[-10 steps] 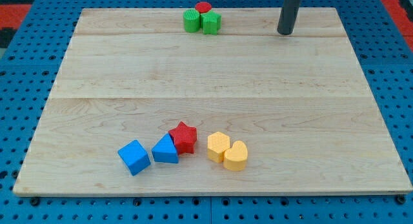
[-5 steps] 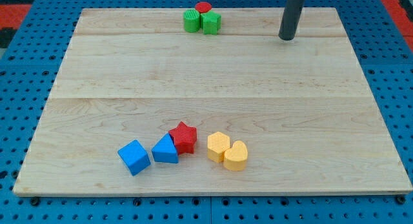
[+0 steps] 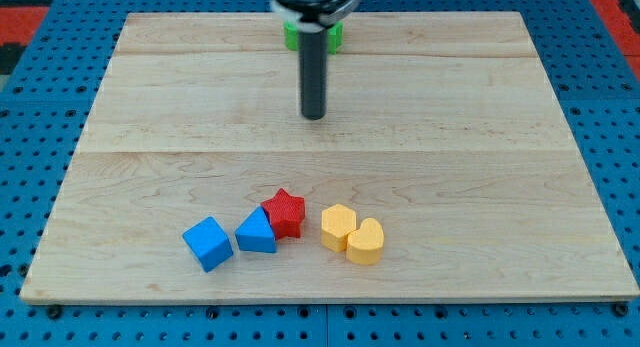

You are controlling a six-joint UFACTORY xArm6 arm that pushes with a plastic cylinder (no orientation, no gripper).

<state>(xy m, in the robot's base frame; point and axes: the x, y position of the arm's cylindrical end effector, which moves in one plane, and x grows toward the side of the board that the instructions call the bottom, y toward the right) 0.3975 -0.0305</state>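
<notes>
**Rod moving mid-board, blocks split into two bunches**

Using the red star block [image 3: 285, 211] as my anchor, going left to right across the wooden board [image 3: 500, 137] that sits on the blue pegboard counter [image 3: 30, 117].

Furthest to the view's left of the star is the blue cube [image 3: 208, 243], a bit lower toward the view's bottom and standing apart from the rest. Next is the blue triangular block [image 3: 257, 232], touching the star's lower left side. Just to the star's right, with a small gap, is a yellow block with angled sides [image 3: 338, 225], and pressed against that one is a yellow heart-shaped block [image 3: 366, 241].

My tip [image 3: 314, 115] is well above the star toward the view's top and slightly to its right, on bare wood, touching no block. The star is about the nearest of the lower bunch, but they're well apart.

Way up past the tip, at the board's top edge, green blocks [image 3: 333, 33] peek out on either side of the rod; their shapes are mostly hidden.

No end effector here to be spread or pressed together, just the plain rod.
</notes>
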